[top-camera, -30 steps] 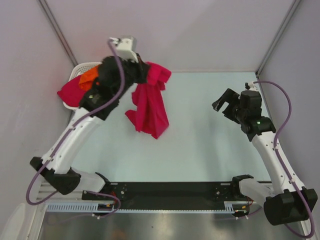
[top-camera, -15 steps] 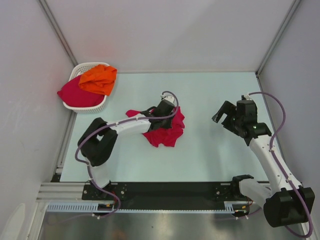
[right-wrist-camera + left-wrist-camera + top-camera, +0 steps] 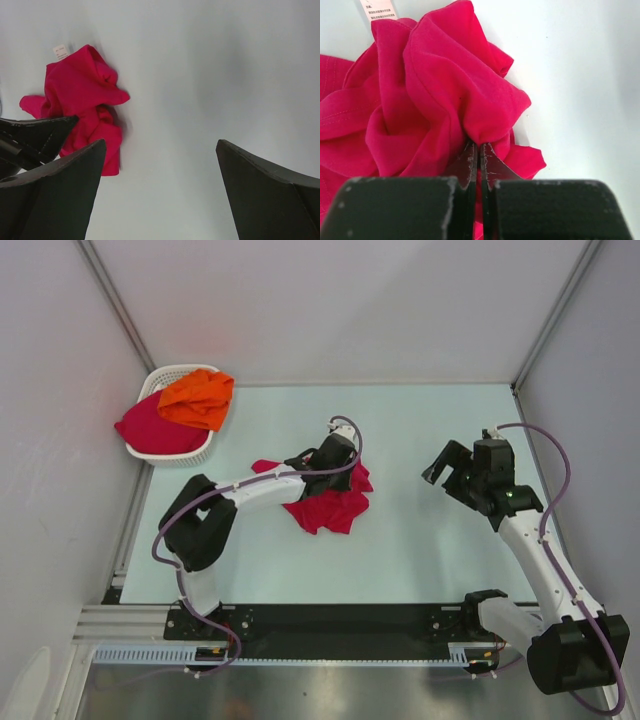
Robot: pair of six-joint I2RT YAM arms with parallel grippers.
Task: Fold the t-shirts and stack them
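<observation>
The left gripper point(image 3: 479, 146), jaws pressed together, pinches a fold of the crumpled crimson shirt point(image 3: 420, 95) lying mid-table. Its white label point(image 3: 379, 9) bears print too small to read. The right gripper point(image 3: 160, 144) hovers spread wide, well apart. The orange shirt point(image 3: 198, 398) lies in the basket point(image 3: 158, 376).

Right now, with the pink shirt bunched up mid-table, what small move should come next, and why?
Probably bring the right claw over to the pink shirt. The left claw is shut on one fold of it, and the shirt lies crumpled on the table, while the right claw hangs open, apart from it. A second grip seems needed to spread it flat for folding.
</observation>
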